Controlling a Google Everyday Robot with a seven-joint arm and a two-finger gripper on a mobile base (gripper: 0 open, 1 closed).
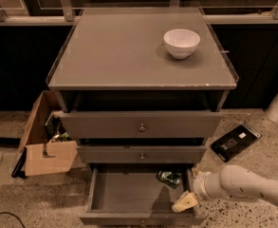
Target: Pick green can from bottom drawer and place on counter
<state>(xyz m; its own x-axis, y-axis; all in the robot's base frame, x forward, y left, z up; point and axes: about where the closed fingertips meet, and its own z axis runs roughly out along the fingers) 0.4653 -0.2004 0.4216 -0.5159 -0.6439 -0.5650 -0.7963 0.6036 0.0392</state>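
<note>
In the camera view, the lowest and deepest grey tray of the cabinet, the bottom drawer [122, 194], is seen pulled out and open from above. The small shiny dark-green metal drink can, the green can [169, 178], lies inside the bottom drawer at its back right. It is tucked close under the front of the grey middle drawer [142, 154] just above. The cream-tipped end effector [185, 202] on the pale rounded arm [245, 186] is placed at the front right of the bottom drawer, near the green can but apart from it. Nothing is held by it, and it is fully open. The wide flat grey worktop [124, 51] with its clear raised rim is found well above the bottom drawer, and a white round bowl [181, 42] is carried on it.

Several failures are judged possible. The green can appears to lie on its side, so it could be nudged and rolled further back under the middle drawer, out of reach. A glancing grasp on the smooth metal could let it slip. Because little room is left beneath the middle drawer, its front could be struck by the arm during the reach or the lift. On the way up from the bottom drawer, the clear rim could be clipped or the bowl knocked if the green can is carried too low.
</note>
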